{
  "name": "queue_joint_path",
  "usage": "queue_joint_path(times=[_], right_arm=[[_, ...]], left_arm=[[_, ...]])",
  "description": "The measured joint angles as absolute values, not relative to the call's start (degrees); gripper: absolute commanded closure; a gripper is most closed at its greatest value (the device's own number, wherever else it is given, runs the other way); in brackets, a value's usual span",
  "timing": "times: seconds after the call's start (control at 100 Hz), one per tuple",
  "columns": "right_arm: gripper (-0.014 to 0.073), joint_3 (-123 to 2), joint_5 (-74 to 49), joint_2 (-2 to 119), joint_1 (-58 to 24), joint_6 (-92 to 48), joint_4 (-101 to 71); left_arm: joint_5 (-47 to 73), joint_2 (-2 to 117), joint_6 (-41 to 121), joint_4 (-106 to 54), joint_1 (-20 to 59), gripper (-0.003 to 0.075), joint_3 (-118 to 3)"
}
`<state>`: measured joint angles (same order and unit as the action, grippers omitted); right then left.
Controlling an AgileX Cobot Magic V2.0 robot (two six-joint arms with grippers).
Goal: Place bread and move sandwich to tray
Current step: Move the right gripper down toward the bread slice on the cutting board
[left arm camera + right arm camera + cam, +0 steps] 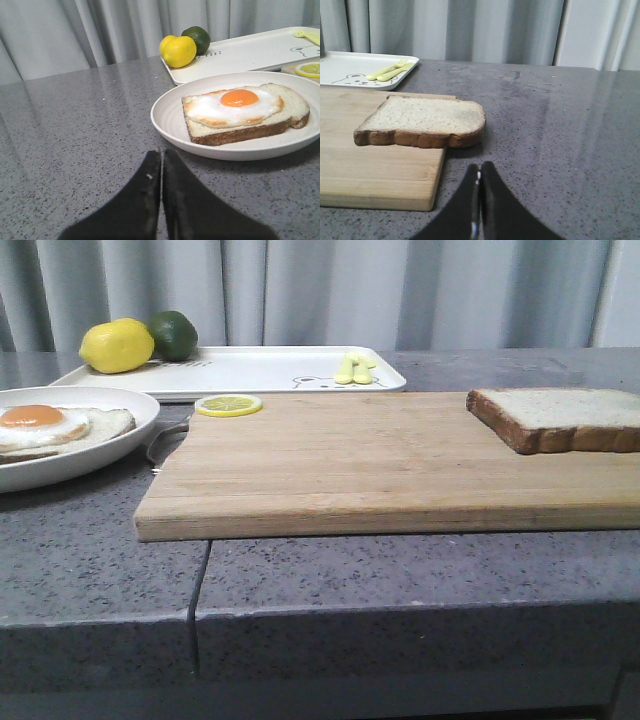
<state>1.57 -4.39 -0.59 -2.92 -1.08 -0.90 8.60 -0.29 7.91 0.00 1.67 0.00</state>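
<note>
A: Where do we stand? Our left gripper [161, 165] shows at the bottom centre of its wrist picture, fingers pressed together on nothing, low over bare grey counter [75, 140].

B: Same for our right gripper [480, 177]: closed and empty, at the bottom centre of its view. The bread [422, 121] lies just above it in that picture, flat on the wooden cutting board [375, 170], one corner hanging past the board's edge.

A: In the front view that slice [560, 418] sits at the right edge of the frame, and the sandwich [55, 430] at the left edge, on its round plate. From our left wrist, the sandwich [245, 112] fills the right half, fried egg on top, yolk up.

B: The tray [250, 370] lies across the upper left, behind the board, carrying a lemon [117, 345], an avocado [173, 334] and yellow cutlery [354, 369]. A lemon slice [228, 405] rests on the board's far corner.

A: We judge the bread light and soft; hard pinching would crush it. We'd open up and take that overhanging corner, gently, by the firmer crust.

B: The plate looks rigid and smooth, probably slippery. We'd grip its rim and keep it level, or the egg may slide.
</note>
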Motion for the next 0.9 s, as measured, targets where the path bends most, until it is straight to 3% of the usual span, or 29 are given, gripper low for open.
queue_joint_path(times=[0.69,0.9], right_arm=[[0.0664,1.57,-4.27,-0.59,-2.92,-1.08,-0.81],[0.0664,1.57,3.55,-0.59,-2.92,0.00,-2.16]], left_arm=[[7.54,-0.29,7.91,0.00,1.67,0.0740,0.00],[3.46,-0.29,7.91,-6.58,1.67,0.0740,-0.27]])
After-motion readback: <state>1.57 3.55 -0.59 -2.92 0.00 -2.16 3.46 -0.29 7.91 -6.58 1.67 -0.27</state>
